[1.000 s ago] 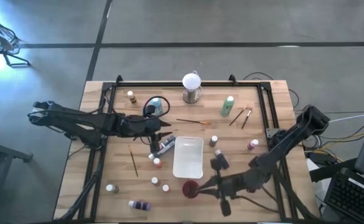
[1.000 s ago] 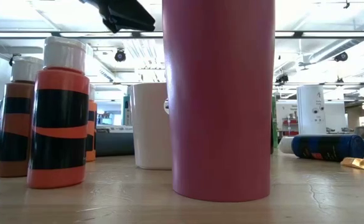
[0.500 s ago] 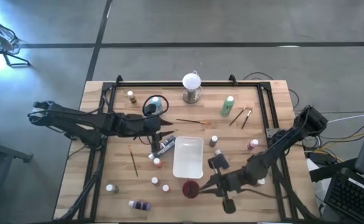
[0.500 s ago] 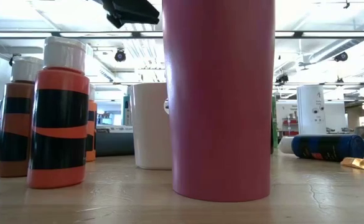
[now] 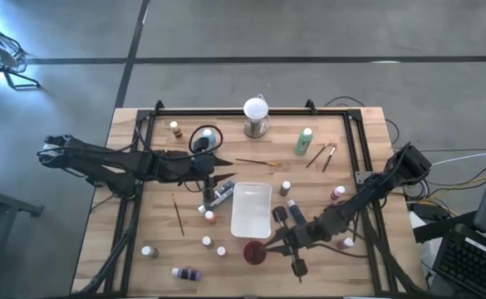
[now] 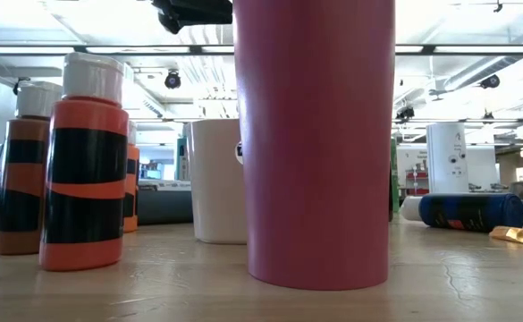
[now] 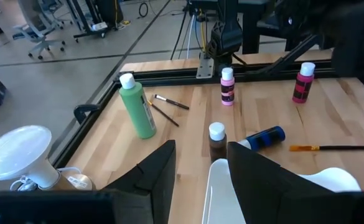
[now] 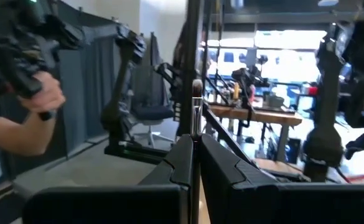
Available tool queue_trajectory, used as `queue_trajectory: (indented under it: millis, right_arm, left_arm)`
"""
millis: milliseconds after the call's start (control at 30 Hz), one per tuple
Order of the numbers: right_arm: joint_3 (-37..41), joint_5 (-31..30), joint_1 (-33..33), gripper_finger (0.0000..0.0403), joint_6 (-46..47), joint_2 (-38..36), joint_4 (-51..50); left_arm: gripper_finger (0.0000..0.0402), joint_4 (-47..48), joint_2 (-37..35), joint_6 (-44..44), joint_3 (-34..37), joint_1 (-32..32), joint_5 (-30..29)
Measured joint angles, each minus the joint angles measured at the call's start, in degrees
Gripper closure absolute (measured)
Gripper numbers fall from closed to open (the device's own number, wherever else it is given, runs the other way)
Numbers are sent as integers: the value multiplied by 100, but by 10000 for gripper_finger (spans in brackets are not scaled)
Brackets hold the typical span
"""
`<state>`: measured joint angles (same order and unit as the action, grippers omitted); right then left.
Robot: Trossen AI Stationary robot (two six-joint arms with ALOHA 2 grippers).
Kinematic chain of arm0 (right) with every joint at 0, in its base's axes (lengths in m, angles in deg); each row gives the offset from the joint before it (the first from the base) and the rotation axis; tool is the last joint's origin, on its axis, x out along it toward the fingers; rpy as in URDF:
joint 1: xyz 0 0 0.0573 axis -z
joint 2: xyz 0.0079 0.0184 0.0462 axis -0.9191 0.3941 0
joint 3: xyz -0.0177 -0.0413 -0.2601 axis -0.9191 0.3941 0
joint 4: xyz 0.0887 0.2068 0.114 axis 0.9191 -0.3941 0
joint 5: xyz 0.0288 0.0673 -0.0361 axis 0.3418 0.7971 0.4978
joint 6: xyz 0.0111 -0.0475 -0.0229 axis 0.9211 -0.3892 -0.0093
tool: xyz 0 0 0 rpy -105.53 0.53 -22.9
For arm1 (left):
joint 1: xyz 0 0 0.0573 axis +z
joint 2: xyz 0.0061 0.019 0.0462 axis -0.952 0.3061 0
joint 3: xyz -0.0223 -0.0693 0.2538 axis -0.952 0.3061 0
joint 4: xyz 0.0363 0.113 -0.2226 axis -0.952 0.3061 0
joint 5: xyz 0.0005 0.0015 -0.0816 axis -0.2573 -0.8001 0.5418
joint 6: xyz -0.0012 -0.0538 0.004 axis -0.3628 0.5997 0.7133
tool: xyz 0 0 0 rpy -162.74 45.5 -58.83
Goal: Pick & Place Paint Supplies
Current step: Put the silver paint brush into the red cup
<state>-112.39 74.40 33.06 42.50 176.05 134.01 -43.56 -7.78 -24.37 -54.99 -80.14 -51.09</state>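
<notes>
Low view: dark red cup (image 6: pixel 313 143) fills the foreground, an orange bottle (image 6: pixel 87 161) beside it. Right gripper (image 8: pixel 194 158), nearer that cup, pinches a thin brush (image 8: pixel 196 112) held upright, its long axis vertical, above and just beside the cup's mouth. Farther back, left gripper (image 7: pixel 200 165) hovers half-open and empty near the white tray (image 5: pixel 252 212).

light: bright, even, overhead ceiling strips | glare: window blown out, right wrist view | shadows: soft | focus: near cup (image 6: pixel 313 143) blurred
</notes>
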Motion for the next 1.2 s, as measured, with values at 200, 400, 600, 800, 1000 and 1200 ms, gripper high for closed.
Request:
queue_trajectory:
  millis: [200, 400, 600, 800, 1000, 1200]
  right_arm:
    - [-26, -2, 74, 392, 113, 257, 177]
    - [-29, -18, 132, 392, 329, 422, 165]
    - [-29, -42, 219, 392, 727, 767, 177]
    - [-39, -148, 259, 392, 880, 952, 161]
    - [-39, -165, 271, 392, 1099, 1100, 151]
    - [-39, -164, 269, 392, 1246, 1101, -63]
  left_arm:
    - [250, -11, 0, -76, 0, 0, 0]
    - [250, -13, 0, -79, 0, 0, 0]
    - [250, -13, 0, -79, 0, 0, 0]
    - [250, -11, 0, -79, 0, 0, 0]
    - [250, -11, 0, -79, 0, 0, 0]
    - [250, -10, 0, -79, 0, 0, 0]
